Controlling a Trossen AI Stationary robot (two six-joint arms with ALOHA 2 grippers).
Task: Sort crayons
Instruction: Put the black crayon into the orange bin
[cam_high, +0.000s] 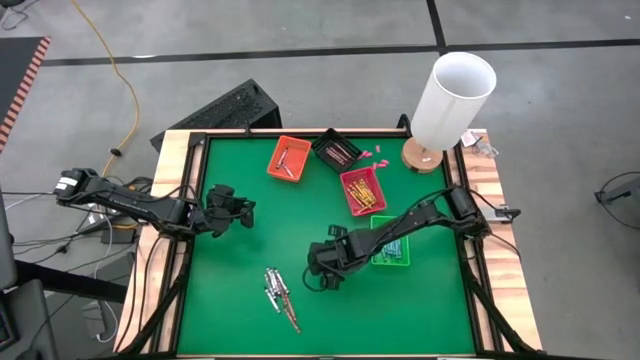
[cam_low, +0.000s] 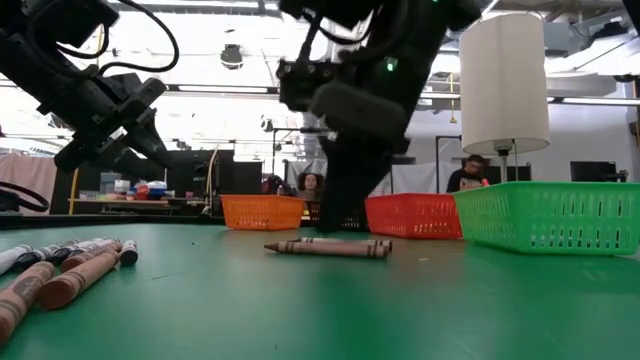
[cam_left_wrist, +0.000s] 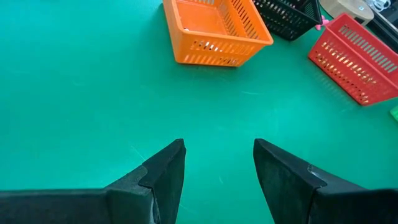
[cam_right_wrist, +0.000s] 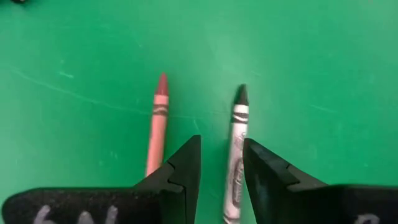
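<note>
A grey crayon (cam_right_wrist: 236, 155) and a brown-red crayon (cam_right_wrist: 157, 127) lie side by side on the green mat. My right gripper (cam_right_wrist: 222, 142) hovers open just over them, mid-table (cam_high: 325, 272). The grey crayon shows in the gap between its fingers, close to one finger, and I see no touch. The low view shows these crayons (cam_low: 328, 246) lying flat below the gripper. A loose bunch of crayons (cam_high: 278, 293) lies nearer the front edge. My left gripper (cam_left_wrist: 217, 144) waits open above the mat at the left (cam_high: 238, 208), with nothing between its fingers.
Four small baskets stand at the back and right: orange (cam_high: 288, 158), black (cam_high: 337, 150), red (cam_high: 362, 190) and green (cam_high: 392, 243). A white lamp on a wooden base (cam_high: 450, 100) stands at the far right corner. Pink bits (cam_high: 368, 153) lie beside the black basket. People show beyond the table.
</note>
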